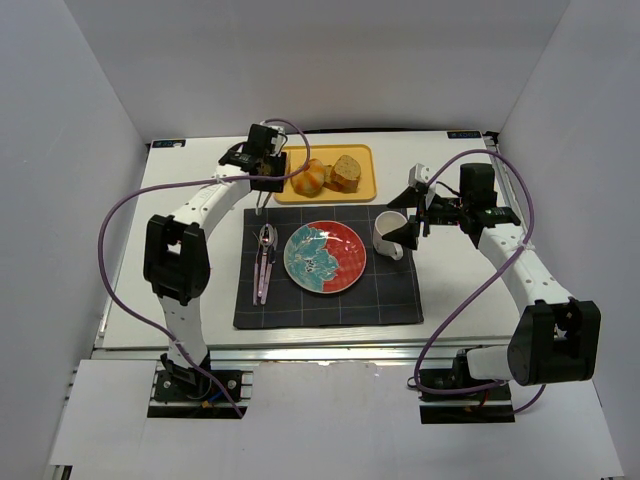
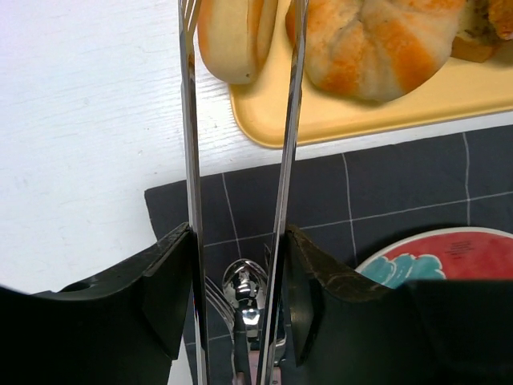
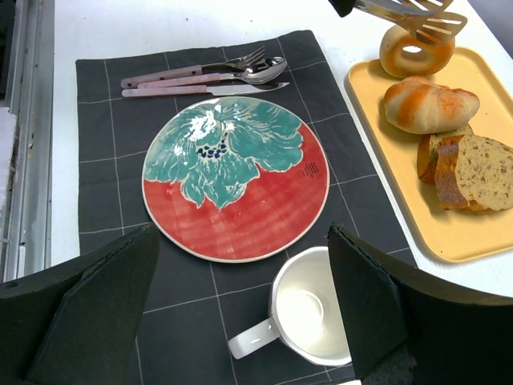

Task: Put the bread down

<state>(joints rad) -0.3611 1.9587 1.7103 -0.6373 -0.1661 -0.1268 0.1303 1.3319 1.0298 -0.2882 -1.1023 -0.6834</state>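
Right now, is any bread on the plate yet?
No, the plate is bare; all the bread is over at the yellow tray.

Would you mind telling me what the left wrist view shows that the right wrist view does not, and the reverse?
Only the left wrist view shows the left gripper part open around the tongs, the two arms apart between its fingers. Only the right wrist view shows the white mug, the plate in full, and the right gripper, open. Both show the yellow tray, the ring-shaped roll, the bun, the spoon, the dark placemat and the tongs.
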